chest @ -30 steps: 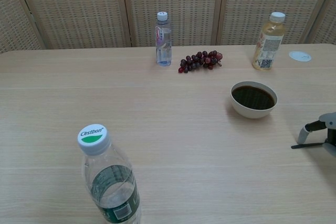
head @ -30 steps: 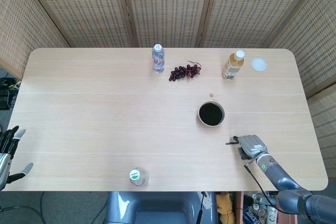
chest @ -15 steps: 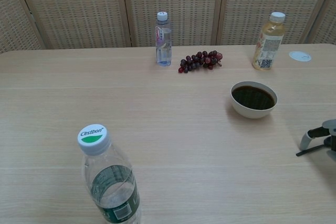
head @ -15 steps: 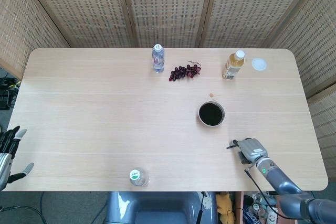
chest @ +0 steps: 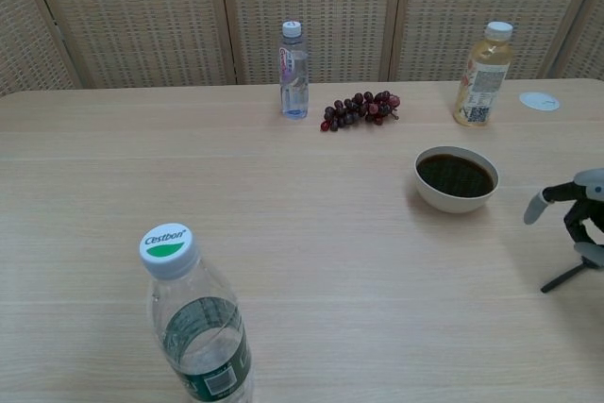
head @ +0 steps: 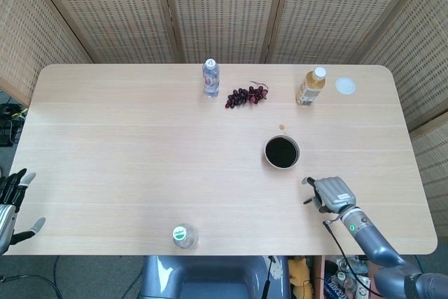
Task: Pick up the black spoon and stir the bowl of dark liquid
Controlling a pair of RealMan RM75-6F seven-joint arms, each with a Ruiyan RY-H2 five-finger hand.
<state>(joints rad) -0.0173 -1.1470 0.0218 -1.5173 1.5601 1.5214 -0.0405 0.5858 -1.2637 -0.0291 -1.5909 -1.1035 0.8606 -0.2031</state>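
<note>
My right robot hand (head: 332,193) sits near the bowl of dark liquid (head: 281,152), on the side toward the table's (head: 140,159) front edge and a little to the right. It holds the black spoon (chest: 563,278) — in the chest view the thin dark handle slants down from my fingers (chest: 572,224) toward the tabletop, and only that lower stretch of it shows. Which end of the spoon points down I cannot tell. One finger juts out toward the bowl while the others curl in around the handle. The spoon is beside the bowl, apart from it, and not in the liquid.

My left robot hand (head: 12,202) hangs off the table's left front corner, far from the bowl, fingers spread and holding nothing.

Behind the bowl, toward the wicker screen, an orange-coloured drink bottle (head: 310,86) stands upright with a small white round disc (head: 345,86) just to its right. Left of that bottle lies a bunch of dark grapes (head: 246,95), and beside the grapes stands a clear water bottle (head: 211,77). Another water bottle with a white and green cap (chest: 168,248) stands at the table's front edge, well to the left of the bowl.
</note>
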